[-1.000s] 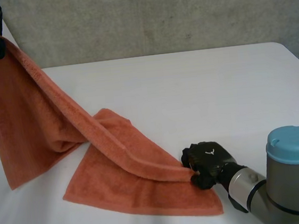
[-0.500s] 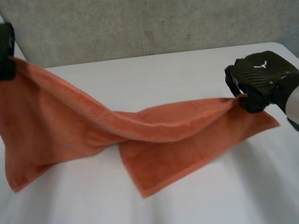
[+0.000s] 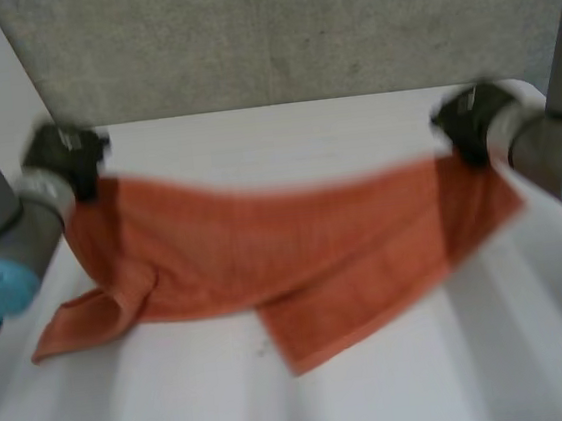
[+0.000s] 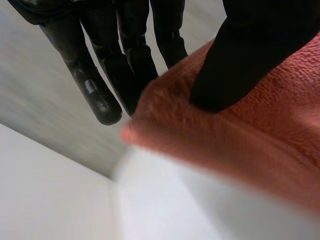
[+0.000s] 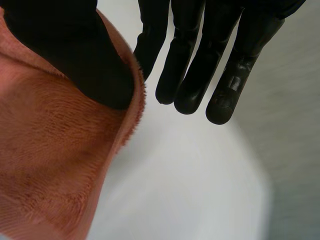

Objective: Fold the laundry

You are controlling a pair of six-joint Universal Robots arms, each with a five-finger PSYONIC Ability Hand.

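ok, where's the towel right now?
In the head view the orange towel is stretched across the far half of the table, one upper end pinched by the left hand and the other by the right hand, its lower part sagging onto the tabletop.

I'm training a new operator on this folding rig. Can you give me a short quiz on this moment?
1. True or false: the right hand is empty.
2. Where does the left hand hold the towel? A) at a corner B) in the middle C) nowhere
3. Fill in: each hand pinches the towel between its fingers and its ____.

Key: 1 false, it grips the towel; 2 A; 3 thumb.
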